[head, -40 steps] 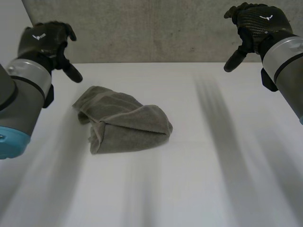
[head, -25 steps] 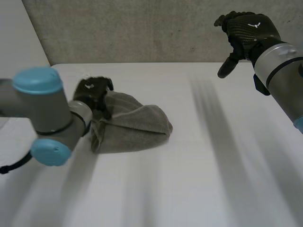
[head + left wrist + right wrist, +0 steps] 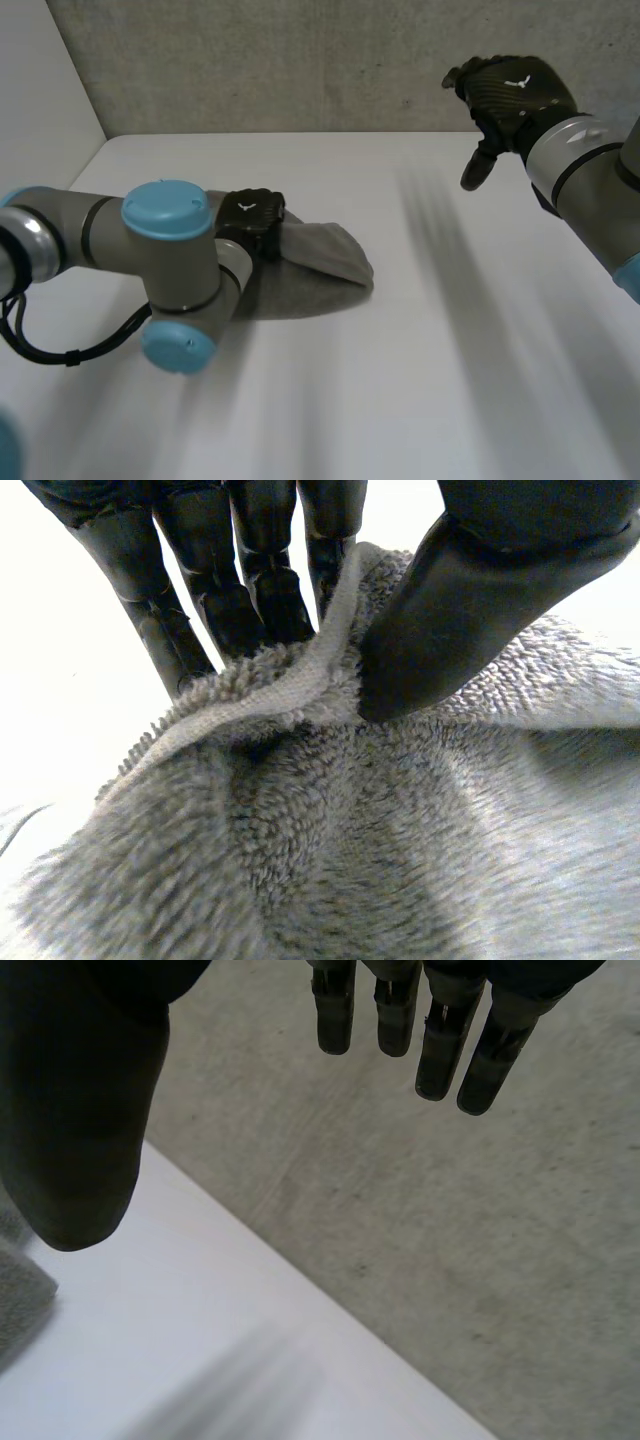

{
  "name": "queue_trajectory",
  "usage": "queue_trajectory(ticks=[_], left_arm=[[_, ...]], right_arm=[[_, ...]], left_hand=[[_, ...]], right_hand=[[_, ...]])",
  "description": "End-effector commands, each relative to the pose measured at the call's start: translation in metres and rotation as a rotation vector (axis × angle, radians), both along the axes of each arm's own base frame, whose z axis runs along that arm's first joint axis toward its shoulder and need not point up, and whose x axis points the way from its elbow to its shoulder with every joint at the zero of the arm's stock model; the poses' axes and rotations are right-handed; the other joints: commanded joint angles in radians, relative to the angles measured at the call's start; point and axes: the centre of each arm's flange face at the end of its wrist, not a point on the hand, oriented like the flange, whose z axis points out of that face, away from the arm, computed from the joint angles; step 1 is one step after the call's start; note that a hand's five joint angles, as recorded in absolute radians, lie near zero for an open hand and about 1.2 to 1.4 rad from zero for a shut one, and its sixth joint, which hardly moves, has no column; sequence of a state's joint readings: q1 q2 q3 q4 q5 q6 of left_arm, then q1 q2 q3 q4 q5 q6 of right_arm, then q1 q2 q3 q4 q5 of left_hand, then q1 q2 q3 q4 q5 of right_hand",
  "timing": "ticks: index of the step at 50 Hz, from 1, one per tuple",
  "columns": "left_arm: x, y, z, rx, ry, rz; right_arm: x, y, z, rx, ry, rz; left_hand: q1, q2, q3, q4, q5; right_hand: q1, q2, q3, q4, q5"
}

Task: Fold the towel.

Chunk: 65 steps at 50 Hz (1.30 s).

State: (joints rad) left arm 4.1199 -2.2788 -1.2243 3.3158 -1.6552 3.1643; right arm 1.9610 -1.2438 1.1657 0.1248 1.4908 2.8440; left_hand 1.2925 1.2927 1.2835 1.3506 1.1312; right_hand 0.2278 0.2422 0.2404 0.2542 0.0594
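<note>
Pinching a hemmed edge of the crumpled grey terry towel (image 3: 325, 268) between thumb and fingers, the robot's black left hand (image 3: 250, 220) has the bundle stretching rightward across the white table (image 3: 450, 350), while the right hand (image 3: 510, 95) hangs well apart, fingers loose and empty.

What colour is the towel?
Plain grey towel, with a flat woven hem; clearest in the left wrist view.

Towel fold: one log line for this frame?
phase: grasp | left hand: pinching towel hem against thumb | right hand: open, raised, holding nothing | towel: bunched on table, not yet folded
</note>
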Motion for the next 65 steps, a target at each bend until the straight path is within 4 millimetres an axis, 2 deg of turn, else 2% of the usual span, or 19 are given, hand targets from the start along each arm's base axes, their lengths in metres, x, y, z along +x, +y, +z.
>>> queue_trajectory(ticks=[1,2,5,6,7,8,13,18,24,30,35,40,51,56,60,61,62,64,65], left_arm=[[-0.009,0.096,0.011,0.039,-0.035,-0.167],[-0.009,0.115,0.006,0.058,-0.056,-0.202],[-0.008,0.132,-0.001,0.077,-0.079,-0.233],[-0.006,0.153,-0.01,0.104,-0.111,-0.272],[-0.003,0.16,-0.015,0.119,-0.126,-0.279],[-0.003,0.16,-0.015,0.119,-0.127,-0.279],[0.013,0.159,-0.026,0.16,-0.162,-0.239],[0.03,0.146,-0.026,0.172,-0.172,-0.162],[0.038,0.146,-0.023,0.174,-0.172,-0.141],[0.041,0.146,-0.024,0.179,-0.175,-0.135],[0.043,0.145,-0.026,0.187,-0.181,-0.129],[0.044,0.145,-0.027,0.19,-0.182,-0.127],[0.053,0.139,-0.032,0.211,-0.193,-0.092],[0.058,0.137,-0.035,0.226,-0.201,-0.074],[0.065,0.13,-0.035,0.231,-0.199,-0.042],[0.065,0.13,-0.035,0.231,-0.198,-0.042],[0.067,0.127,-0.034,0.232,-0.197,-0.032],[0.069,0.124,-0.034,0.231,-0.195,-0.022],[0.069,0.123,-0.033,0.23,-0.192,-0.018]], right_arm=[[0.007,0.001,-0.03,0.131,0.083,0.075],[0.008,0.002,-0.036,0.156,0.121,0.094],[0.014,0.006,-0.048,0.193,0.206,0.145],[0.016,0.009,-0.058,0.222,0.247,0.176],[0.018,0.011,-0.068,0.251,0.281,0.205],[0.018,0.011,-0.068,0.252,0.282,0.206],[0.025,0.011,-0.112,0.342,0.378,0.314],[0.036,0.014,-0.138,0.359,0.41,0.421],[0.054,0.026,-0.156,0.368,0.404,0.579],[0.063,0.036,-0.152,0.334,0.383,0.64],[0.065,0.038,-0.127,0.234,0.358,0.644],[0.065,0.041,-0.118,0.21,0.355,0.649],[0.069,0.053,-0.14,0.228,0.441,0.698],[0.066,0.058,-0.138,0.211,0.5,0.726],[0.064,0.06,-0.136,0.205,0.518,0.736],[0.064,0.059,-0.135,0.202,0.519,0.738],[0.064,0.059,-0.135,0.202,0.519,0.738],[0.064,0.06,-0.138,0.213,0.521,0.742],[0.064,0.06,-0.138,0.213,0.521,0.742]], left_hand=[[0.104,0.104,0.113,0.046,0.091],[0.104,0.104,0.113,0.046,0.091],[0.104,0.104,0.113,0.046,0.091],[0.046,0.046,0.055,-0.012,0.033],[0.025,0.025,0.034,-0.033,0.012],[0.025,0.025,0.034,-0.033,0.012],[-0.022,-0.022,-0.013,-0.08,-0.035],[-0.034,-0.034,-0.025,-0.092,-0.047],[-0.054,-0.054,-0.045,-0.112,-0.067],[-0.075,-0.075,-0.066,-0.133,-0.088],[-0.092,-0.093,-0.083,-0.151,-0.106],[-0.116,-0.116,-0.107,-0.174,-0.129],[-0.119,-0.119,-0.11,-0.177,-0.132],[-0.119,-0.119,-0.11,-0.177,-0.132],[-0.119,-0.119,-0.11,-0.177,-0.132],[-0.119,-0.119,-0.11,-0.177,-0.132],[-0.119,-0.119,-0.11,-0.177,-0.132],[-0.119,-0.119,-0.11,-0.177,-0.132],[-0.119,-0.119,-0.11,-0.177,-0.132]], right_hand=[[-0.053,-0.068,-0.066,-0.08,-0.059],[-0.053,-0.068,-0.066,-0.08,-0.059],[-0.053,-0.068,-0.066,-0.08,-0.059],[-0.053,-0.068,-0.066,-0.08,-0.059],[-0.053,-0.068,-0.066,-0.08,-0.059],[-0.053,-0.068,-0.066,-0.08,-0.059],[-0.053,-0.068,-0.066,-0.08,-0.059],[0.033,0.019,0.021,0.007,0.027],[0.048,0.034,0.035,0.022,0.042],[0.045,0.031,0.032,0.019,0.039],[0.036,0.022,0.024,0.01,0.03],[0.063,0.048,0.05,0.036,0.056],[0.163,0.148,0.15,0.136,0.156],[0.18,0.166,0.167,0.154,0.174],[0.362,0.348,0.35,0.336,0.356],[0.542,0.528,0.53,0.516,0.536],[0.544,0.53,0.532,0.518,0.538],[0.877,0.863,0.864,0.851,0.871],[0.879,0.864,0.866,0.852,0.873]])
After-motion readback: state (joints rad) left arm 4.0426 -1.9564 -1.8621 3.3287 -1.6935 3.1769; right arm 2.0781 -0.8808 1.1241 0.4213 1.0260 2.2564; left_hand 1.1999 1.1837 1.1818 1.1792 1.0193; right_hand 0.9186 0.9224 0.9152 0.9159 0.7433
